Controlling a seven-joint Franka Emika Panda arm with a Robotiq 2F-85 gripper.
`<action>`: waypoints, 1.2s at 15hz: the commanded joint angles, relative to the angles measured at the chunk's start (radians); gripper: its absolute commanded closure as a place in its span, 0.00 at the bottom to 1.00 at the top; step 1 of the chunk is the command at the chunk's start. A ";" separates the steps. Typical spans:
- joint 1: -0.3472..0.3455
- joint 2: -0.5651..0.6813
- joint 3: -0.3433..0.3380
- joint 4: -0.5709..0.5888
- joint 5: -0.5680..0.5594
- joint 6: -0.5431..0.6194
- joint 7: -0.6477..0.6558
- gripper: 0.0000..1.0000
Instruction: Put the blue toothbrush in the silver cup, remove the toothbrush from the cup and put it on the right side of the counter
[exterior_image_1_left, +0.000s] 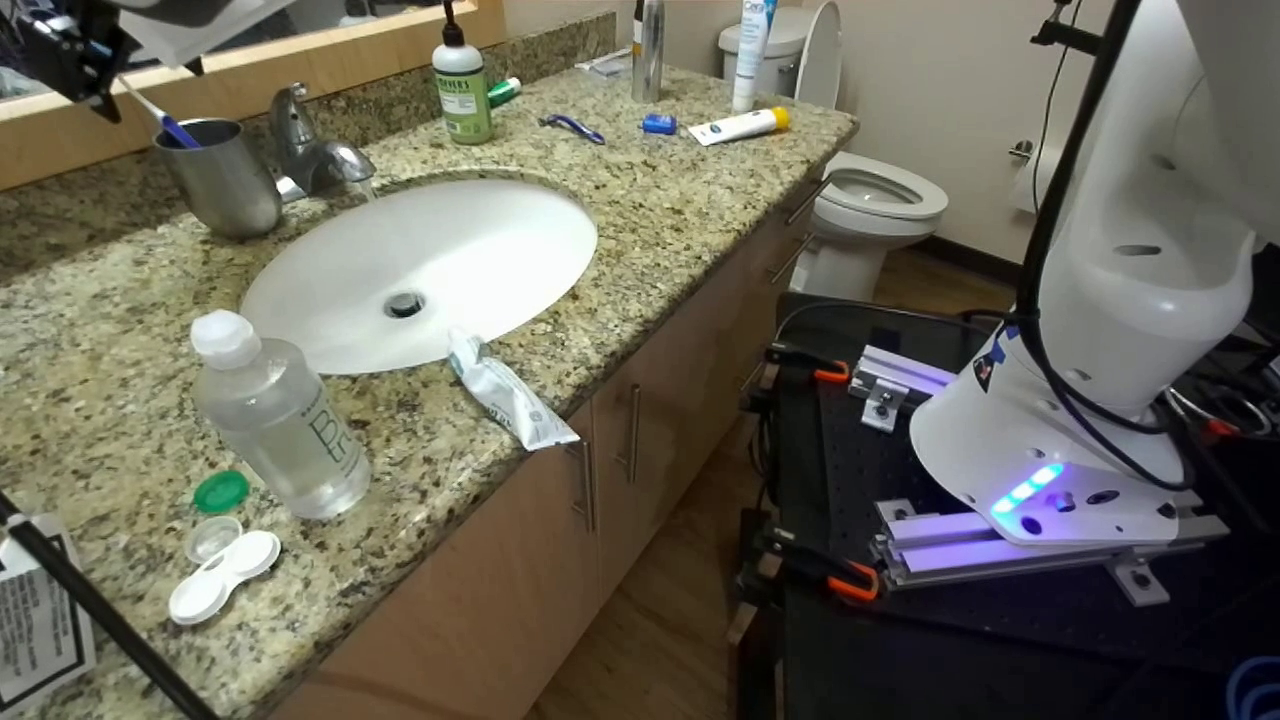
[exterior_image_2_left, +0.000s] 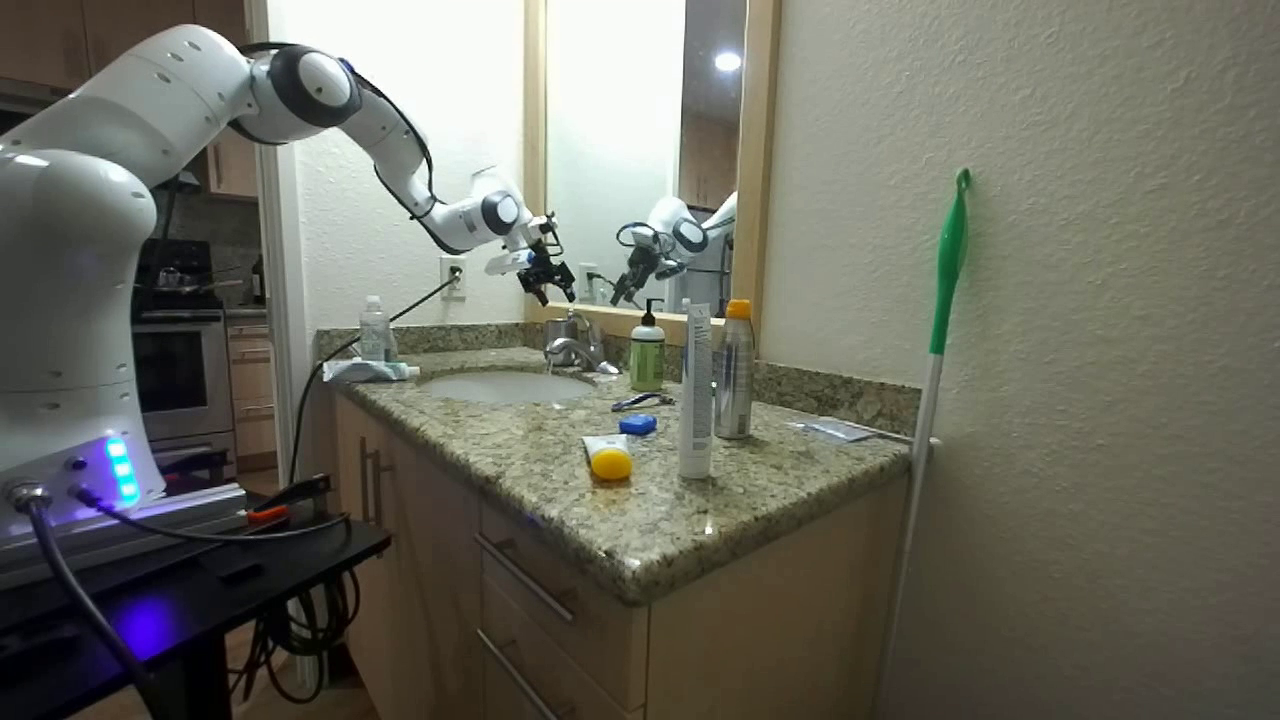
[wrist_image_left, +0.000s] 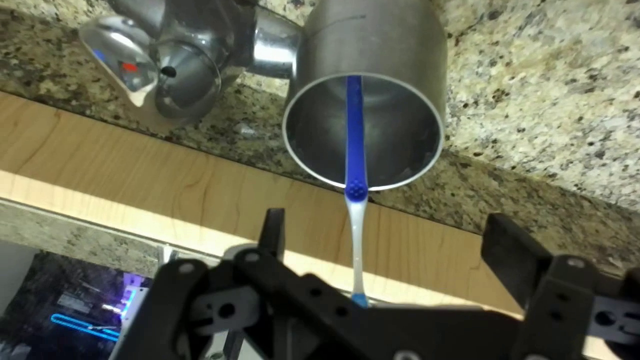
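The toothbrush (wrist_image_left: 355, 135) is in the cup (wrist_image_left: 390, 40). Its blue end is down inside, and it leans on the rim. Its white neck pokes out at a slant, up toward the jaws. In an exterior view, the arm (exterior_image_2_left: 390, 150) reaches out so the jaws hang above the cup. In the wrist view, the jaws are wide apart. The neck shows between them, with space on each side. The tip shows just above the black parts of the arm.

The cup stands on the speckled table (exterior_image_1_left: 660, 190), just beside the tap (exterior_image_1_left: 310, 155). A little water (exterior_image_1_left: 366, 188) runs from the tap into the white sink (exterior_image_1_left: 490, 240).

Just beside the sink lies a white tube (exterior_image_1_left: 505, 395). Near it stands a clear bottle (exterior_image_1_left: 290, 430), with a green lid (exterior_image_1_left: 221, 491) and a white case (exterior_image_1_left: 225, 577) close by. Past the tap stands a green pump bottle (exterior_image_1_left: 463, 95). Farther along lie a blue razor (exterior_image_1_left: 580, 127), a small blue box (exterior_image_1_left: 659, 124) and a tube with a yellow cap (exterior_image_1_left: 738, 127).
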 joint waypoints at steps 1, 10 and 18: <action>-0.001 0.053 -0.022 0.066 0.017 0.035 -0.014 0.00; 0.007 0.107 -0.042 0.130 0.020 0.028 -0.008 0.00; 0.006 0.150 -0.042 0.181 0.030 0.019 -0.009 0.00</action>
